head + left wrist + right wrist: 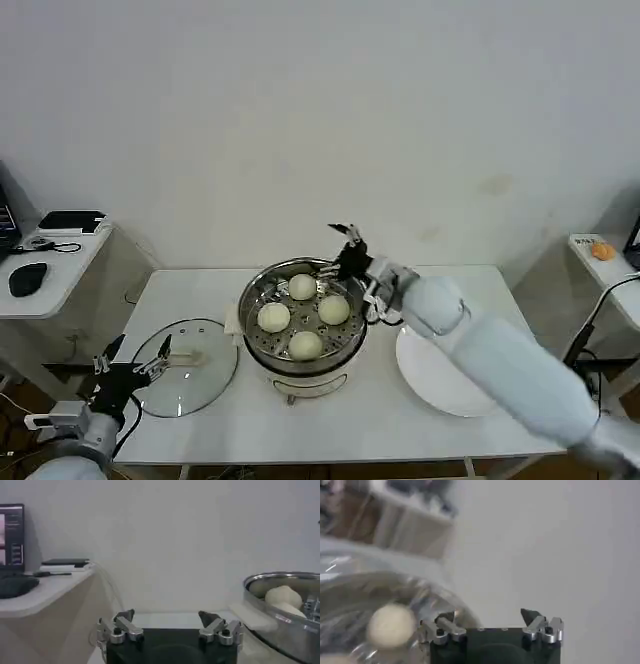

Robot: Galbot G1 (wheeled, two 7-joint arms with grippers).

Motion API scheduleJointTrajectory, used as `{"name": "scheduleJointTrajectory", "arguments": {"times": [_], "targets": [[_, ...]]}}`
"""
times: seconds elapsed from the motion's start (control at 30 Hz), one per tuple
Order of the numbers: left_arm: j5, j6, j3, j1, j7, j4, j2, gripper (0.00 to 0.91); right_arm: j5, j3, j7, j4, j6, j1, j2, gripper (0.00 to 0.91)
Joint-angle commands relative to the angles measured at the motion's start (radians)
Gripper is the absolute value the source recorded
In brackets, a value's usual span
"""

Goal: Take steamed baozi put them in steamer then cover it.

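1. All four steamed baozi (303, 316) are sitting in the steamer (303, 372), which is at the centre of the head view. They're spread out on the perforated floor in a loose diamond, so none is stacked on another. I'd guess that spacing is there so the lid can go on flat.

2. The white plate (440, 385) is just right of the steamer, in the lower right of the frame, and it's bare. It looks like the loading part is basically done.

3. The right gripper (342, 248) is up over the far rim of the steamer, just above centre in the frame. Its fingers are spread wide and holding nothing. In the right wrist view, one bun sits low at the left, below the gripper, with nothing between the tips. To me that reads as a gripper that's free, not one mid-carry.

4. The cover (183, 380) lies flat on the table (500, 290) at lower left, handle up and right next to the steamer. That should make it easy to grab from above.

5. The left gripper (130, 368) hovers at the cover's near-left edge. Its fingers are open and empty, and it isn't touching the handle. My read is that it's lined up to do the covering, which is the only step left.
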Motion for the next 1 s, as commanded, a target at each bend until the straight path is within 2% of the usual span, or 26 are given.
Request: {"name": "scheduleJointTrajectory", "arguments": {"times": [0.03, 0.13, 0.17, 0.27, 0.4, 0.53, 0.63, 0.73, 1.0], "targets": [[0.187, -0.069, 0.025, -0.011, -0.008, 0.046, -0.008, 0.907, -0.230, 0.711, 0.011, 0.066, 0.349, -0.666, 0.271, 0.907], [0.328, -0.111, 0.048, -0.005, -0.017, 0.062, -0.006, 0.907, -0.198, 0.802, -0.042, 0.101, 0.363, -0.730, 0.319, 0.907], [0.402, -0.126, 0.051, -0.004, -0.020, 0.069, -0.006, 0.907, -0.147, 0.845, -0.083, 0.124, 0.358, -0.767, 0.339, 0.907], [0.535, -0.153, 0.062, 0.002, -0.032, 0.082, -0.004, 0.907, -0.060, 0.907, -0.118, 0.144, 0.341, -0.828, 0.374, 0.907], [0.799, -0.214, 0.073, 0.002, -0.063, 0.133, -0.005, 0.907, -0.045, 0.951, -0.180, 0.137, 0.354, -0.890, 0.397, 0.907], [1.100, -0.263, 0.079, -0.001, -0.097, 0.188, -0.008, 0.907, -0.028, 0.968, -0.195, 0.138, 0.353, -0.945, 0.415, 0.907], [1.291, -0.263, 0.073, -0.006, -0.097, 0.222, -0.005, 0.907, -0.001, 0.980, -0.180, 0.154, 0.325, -0.979, 0.429, 0.907], [1.447, -0.258, 0.063, 0.008, -0.081, 0.229, 0.006, 0.907, -0.013, 0.990, -0.178, 0.163, 0.320, -1.004, 0.433, 0.907], [1.544, -0.248, 0.145, 0.001, -0.058, 0.293, 0.046, 0.907, -0.018, 1.000, -0.168, 0.169, 0.307, -1.039, 0.441, 0.907]]}}
